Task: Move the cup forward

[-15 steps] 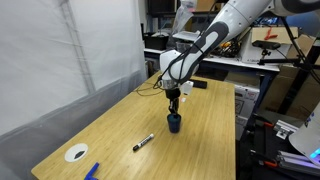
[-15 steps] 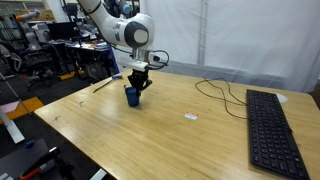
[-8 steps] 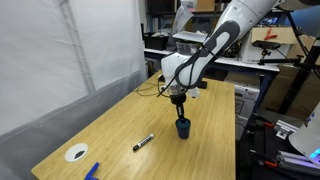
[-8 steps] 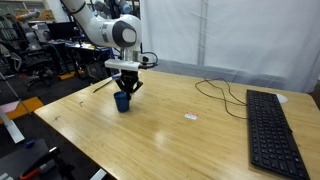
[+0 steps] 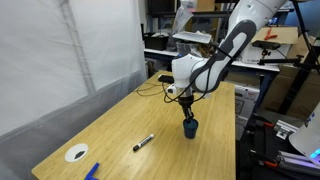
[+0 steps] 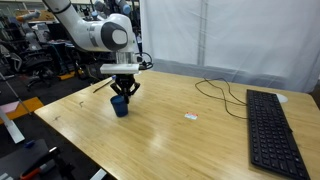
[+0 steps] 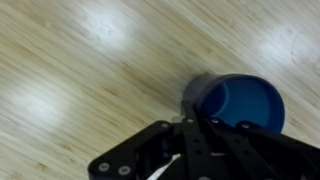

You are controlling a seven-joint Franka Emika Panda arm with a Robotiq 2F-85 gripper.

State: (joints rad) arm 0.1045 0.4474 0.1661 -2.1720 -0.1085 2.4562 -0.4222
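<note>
At the far left of the counter (image 5: 110, 125) a flat white disc (image 5: 76, 153) is lying near the corner, and further in a black-and-white marker (image 5: 143, 143) is lying on the wood. Both are sitting well apart from the work and are posing little danger unless the arm is swinging wide across them. To the right of the marker the dark blue cup (image 5: 190, 127) is standing upright, with the jaws reaching down onto it from above. In the wrist view the jaws are looking clamped on the near wall of the cup (image 7: 240, 105), one finger inside and one outside, though blur there is making this a judgement rather than a certainty. That off-centre pinch is carrying the main risk: the cup is hanging from one side of its rim, so a quick push forward is likely to make it pivot or tilt in the grip. None of the views is showing clearly whether its base is touching the counter. If it is dragging, the base is liable to catch on the wood and tip; if it is raised, letting go early is risking a topple. Further right, the counter's edge is lying nearer the cup than the left side is, so drifting that way is risking a fall.
</note>
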